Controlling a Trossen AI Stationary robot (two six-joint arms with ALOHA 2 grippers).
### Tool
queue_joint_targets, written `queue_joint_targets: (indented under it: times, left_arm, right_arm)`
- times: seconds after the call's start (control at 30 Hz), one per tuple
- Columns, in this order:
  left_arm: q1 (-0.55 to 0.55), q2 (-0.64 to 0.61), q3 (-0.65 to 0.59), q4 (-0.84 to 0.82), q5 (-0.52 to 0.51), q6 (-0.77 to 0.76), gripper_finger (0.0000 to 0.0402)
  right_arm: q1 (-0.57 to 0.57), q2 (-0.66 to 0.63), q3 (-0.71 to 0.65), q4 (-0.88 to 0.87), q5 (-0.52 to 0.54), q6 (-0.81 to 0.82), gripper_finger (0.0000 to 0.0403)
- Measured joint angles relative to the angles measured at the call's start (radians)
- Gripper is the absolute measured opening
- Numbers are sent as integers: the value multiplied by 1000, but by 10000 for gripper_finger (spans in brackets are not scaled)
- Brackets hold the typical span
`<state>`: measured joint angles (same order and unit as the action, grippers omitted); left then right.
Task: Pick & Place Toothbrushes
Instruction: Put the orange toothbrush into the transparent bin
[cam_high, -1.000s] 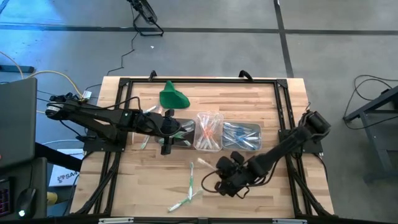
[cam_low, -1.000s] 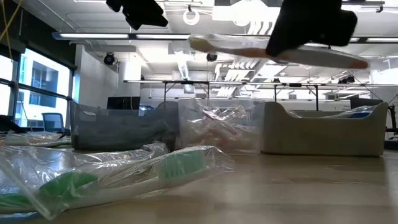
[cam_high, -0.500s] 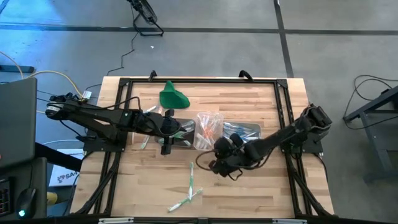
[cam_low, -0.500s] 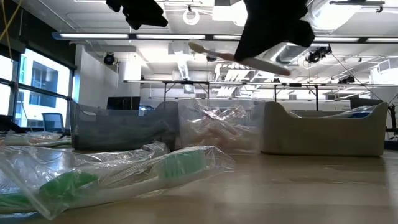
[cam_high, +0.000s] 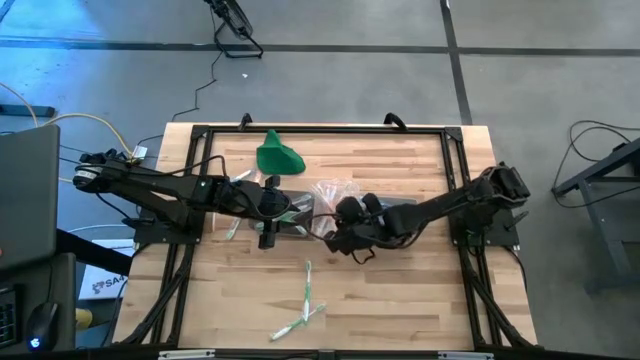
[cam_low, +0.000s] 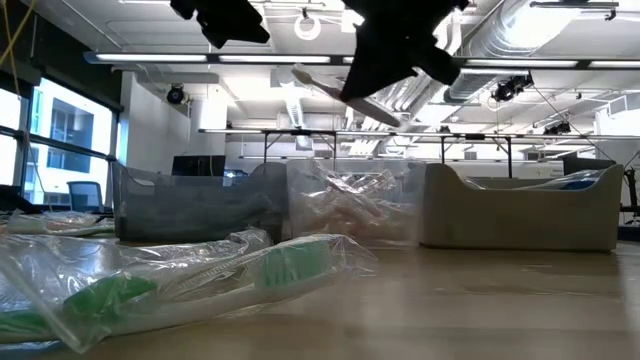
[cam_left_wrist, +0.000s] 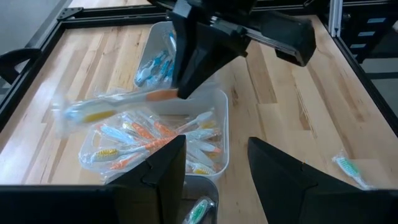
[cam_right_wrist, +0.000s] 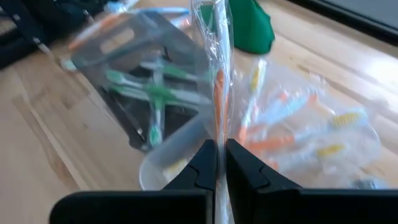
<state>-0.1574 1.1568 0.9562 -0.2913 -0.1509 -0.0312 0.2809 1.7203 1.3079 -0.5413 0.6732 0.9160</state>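
Toothbrushes: the one I'm carrying, an orange brush (cam_right_wrist: 218, 87) in a clear wrapper, is pinched edge-on in my right gripper (cam_high: 342, 238), jaws closed tight on it, hanging over the middle tub (cam_left_wrist: 214, 106) that holds the other orange ones. Green ones lie in the near tub (cam_right_wrist: 124, 93), blue in the far tub (cam_high: 398, 214); two loose green brushes (cam_high: 305, 300) sit on the table (cam_high: 400, 300), well apart from the tubs.

Handling, my read: light, stiff stick, but the film wrapper looks slick and crinkly, so a grip mid-handle seems safest; an end hold would likely swing.

Left gripper (cam_left_wrist: 214, 165) hovers open and empty near the green tub.

Hard to see: the carried brush is motion-blurred in the left wrist view. My arm covers much of the middle tub from above. Green lump (cam_high: 278, 155) untouched.
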Motion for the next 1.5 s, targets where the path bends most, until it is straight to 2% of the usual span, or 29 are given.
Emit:
queue_joint_targets:
  times: [0.23,0.33,0.57,0.73,0.93,1.03,1.27,1.5]
  left_arm:
    - [0,0,0,-5,1,0,167]
    - [0,0,0,-5,3,0,167]
    - [0,0,0,-5,3,0,167]
    - [0,0,0,-5,3,0,167]
    - [0,0,0,-4,2,0,167]
    - [0,0,0,-5,2,0,167]
    - [0,0,0,-5,-1,-1,167]
    - [0,0,0,-5,-1,-1,167]
  right_arm:
    - [-30,2,0,24,62,-23,8]
    - [-40,4,0,36,55,-21,8]
    - [-42,5,-1,52,103,35,8]
    - [-45,6,-85,119,112,112,8]
    - [-49,6,-204,302,148,135,7]
    - [-48,6,-245,362,141,131,7]
    - [-48,6,-286,366,81,161,7]
    - [-48,6,-296,367,75,161,18]
